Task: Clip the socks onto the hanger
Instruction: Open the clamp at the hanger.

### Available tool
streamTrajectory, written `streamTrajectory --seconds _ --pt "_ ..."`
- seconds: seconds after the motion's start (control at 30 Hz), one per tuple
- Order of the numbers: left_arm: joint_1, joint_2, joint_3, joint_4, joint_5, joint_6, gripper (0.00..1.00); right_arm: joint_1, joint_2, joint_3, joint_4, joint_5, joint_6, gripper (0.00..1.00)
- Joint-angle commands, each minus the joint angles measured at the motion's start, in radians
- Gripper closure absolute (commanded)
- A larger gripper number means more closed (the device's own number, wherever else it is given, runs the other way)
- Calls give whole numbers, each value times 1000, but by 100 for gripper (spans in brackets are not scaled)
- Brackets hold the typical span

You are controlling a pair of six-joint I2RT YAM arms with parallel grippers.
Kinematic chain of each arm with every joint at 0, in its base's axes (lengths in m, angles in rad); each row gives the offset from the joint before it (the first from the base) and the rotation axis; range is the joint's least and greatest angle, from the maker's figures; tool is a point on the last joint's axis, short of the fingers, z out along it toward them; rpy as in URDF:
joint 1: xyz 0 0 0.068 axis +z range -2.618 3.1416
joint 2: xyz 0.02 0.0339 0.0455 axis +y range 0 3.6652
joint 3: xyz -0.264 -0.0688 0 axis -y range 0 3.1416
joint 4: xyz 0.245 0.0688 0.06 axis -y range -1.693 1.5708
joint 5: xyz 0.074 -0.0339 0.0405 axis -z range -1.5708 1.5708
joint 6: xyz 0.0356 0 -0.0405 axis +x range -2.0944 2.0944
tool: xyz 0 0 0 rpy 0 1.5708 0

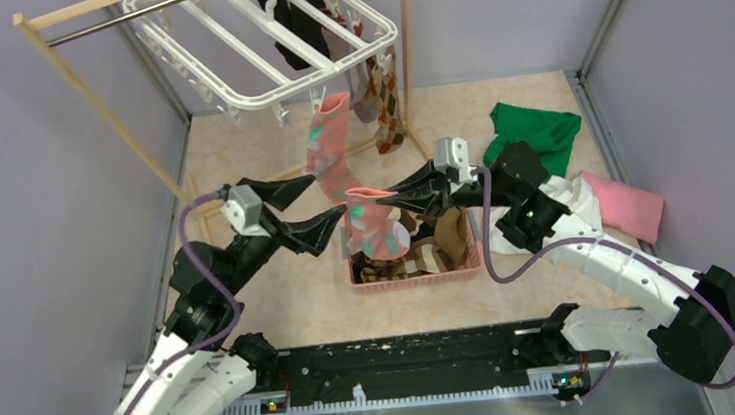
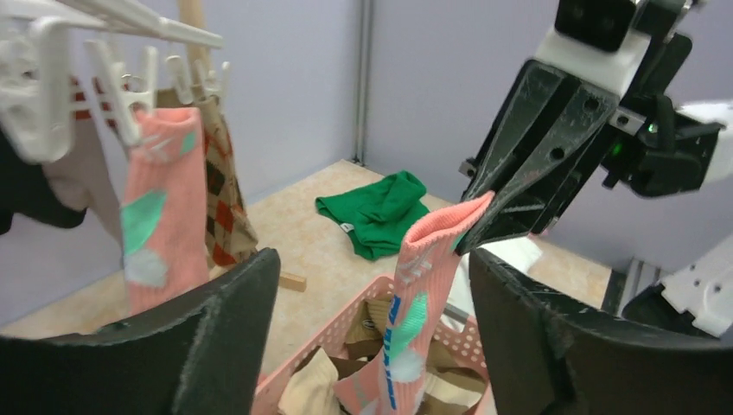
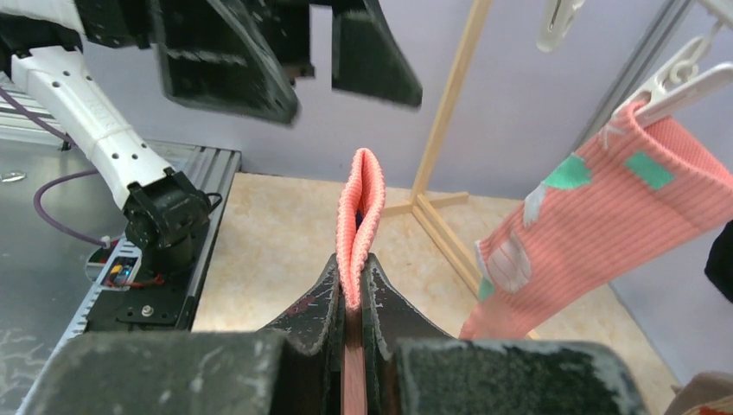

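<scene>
Dead centre of the top view, just above a pink plastic basket (image 1: 420, 275), hangs the pink ribbed sock with teal and white patches (image 1: 371, 225). It's upright, cuff on top, with its lower end dropping down into the basket. The right gripper (image 1: 389, 194) has it, with both black fingers pressed together on the right edge of the cuff. Its own wrist cam shows the pink rib sandwiched between them and the cuff opening poking up above.

The left gripper (image 1: 330, 196) comes in from the left side of the frame with its fingers spread wide and nothing between them. The tips sit right by the cuff's left edge, but I honestly can't tell if either one touches it. In the left wrist view the sock stands in the gap just beyond the two fingers.

Up top is the white plastic grid hanger (image 1: 258, 38), tilted and hanging off the wooden rack with the metal rod (image 1: 98, 103). A matching pink patterned sock (image 1: 327, 151) is clipped at its near edge, just up and left of the held one. A brown-orange argyle sock (image 1: 388, 105) hangs to its right and a black sock (image 1: 290, 32) further back.

More socks are piled in the basket, including a brown-cream striped one (image 1: 432, 258). Off to the right on the beige floor lie a green cloth (image 1: 538, 134), a white cloth (image 1: 575, 197) and a pink cloth (image 1: 626, 207).
</scene>
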Motion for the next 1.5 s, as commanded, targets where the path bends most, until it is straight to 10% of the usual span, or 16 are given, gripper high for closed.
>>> streamTrajectory --seconds 0.0,0.83,1.17,1.47 --pt "1 -115 -25 -15 -224 -148 3 6 14 56 -63 43 -30 100" --pt "54 22 96 -64 -279 227 1 -6 115 113 -24 -17 28 100" --pt "710 -81 -320 354 362 -116 1 -39 73 63 -64 1 -14 100" --pt "769 52 -319 869 586 -492 1 -77 57 34 -65 -5 -32 100"
